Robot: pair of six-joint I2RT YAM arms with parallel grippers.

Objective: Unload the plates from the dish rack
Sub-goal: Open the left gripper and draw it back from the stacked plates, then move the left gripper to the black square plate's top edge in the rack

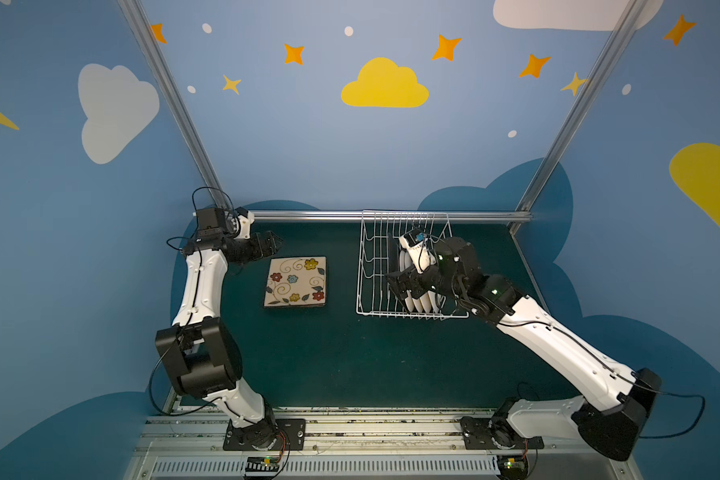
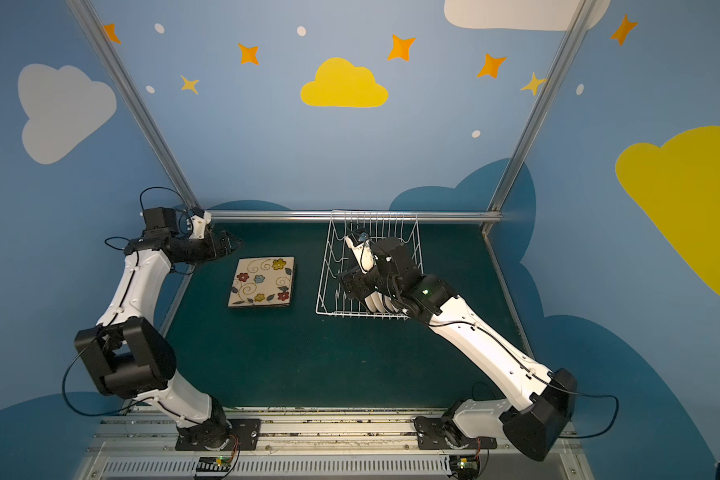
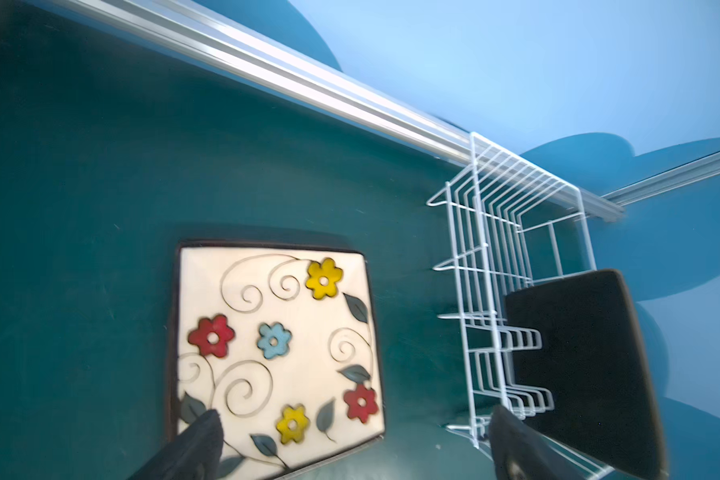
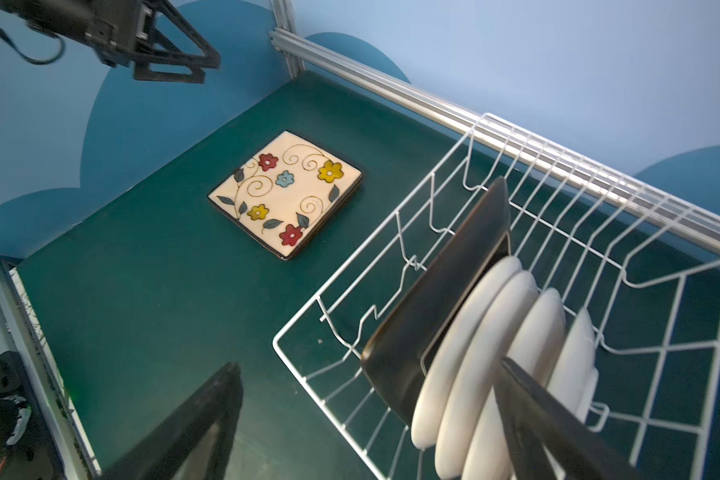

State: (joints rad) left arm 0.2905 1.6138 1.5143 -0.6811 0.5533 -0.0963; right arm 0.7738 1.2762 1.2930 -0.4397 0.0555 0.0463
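A square plate (image 1: 295,281) (image 2: 262,281) with a cream face and coloured flowers lies face up on the green table, left of the white wire dish rack (image 1: 362,266) (image 2: 324,266). My left gripper (image 1: 277,245) (image 3: 354,449) hangs open and empty above the table behind that plate (image 3: 273,349). In the rack (image 4: 433,195) a black-backed square plate (image 4: 445,291) (image 3: 574,353) stands upright, with several round white plates (image 4: 474,332) (image 1: 420,301) beside it. My right gripper (image 1: 393,286) (image 4: 371,415) is open over the rack's front part, just above these plates, holding nothing.
An aluminium rail (image 1: 308,215) runs along the table's back edge, right behind the rack. Metal posts (image 1: 175,104) rise at both back corners against the blue painted walls. Bare green table (image 1: 350,365) lies in front of the plate and rack.
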